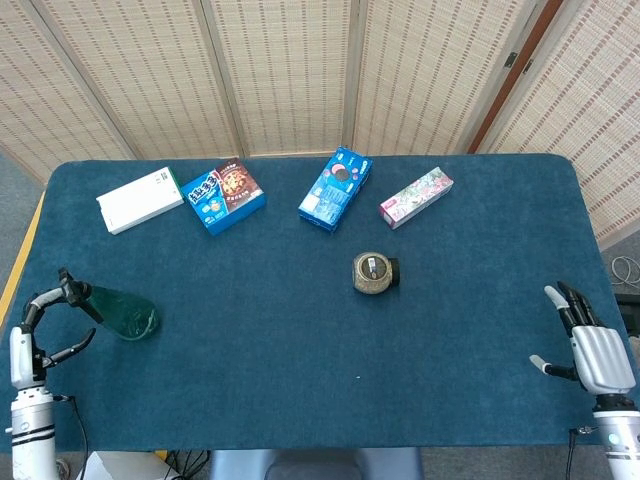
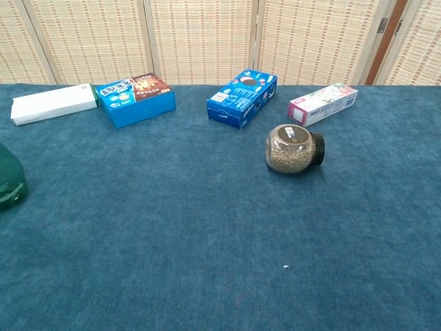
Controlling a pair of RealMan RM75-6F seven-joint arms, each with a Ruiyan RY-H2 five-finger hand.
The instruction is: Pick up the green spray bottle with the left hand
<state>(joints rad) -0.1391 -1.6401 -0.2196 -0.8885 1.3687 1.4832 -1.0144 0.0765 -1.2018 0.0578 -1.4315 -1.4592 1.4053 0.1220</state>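
Note:
The green spray bottle (image 1: 122, 312) stands upright near the table's left edge, its black nozzle pointing left. Only its rounded base (image 2: 9, 181) shows at the left border of the chest view. My left hand (image 1: 28, 337) hovers just left of the bottle, fingers spread and holding nothing; it stands apart from the bottle. My right hand (image 1: 590, 348) hovers open at the table's right front corner, empty. Neither hand shows in the chest view.
A white box (image 1: 139, 200), a blue snack box (image 1: 227, 196), a blue cookie box (image 1: 335, 188) and a floral pink box (image 1: 416, 196) line the far side. A round jar (image 1: 375, 272) with a black lid lies on its side mid-table.

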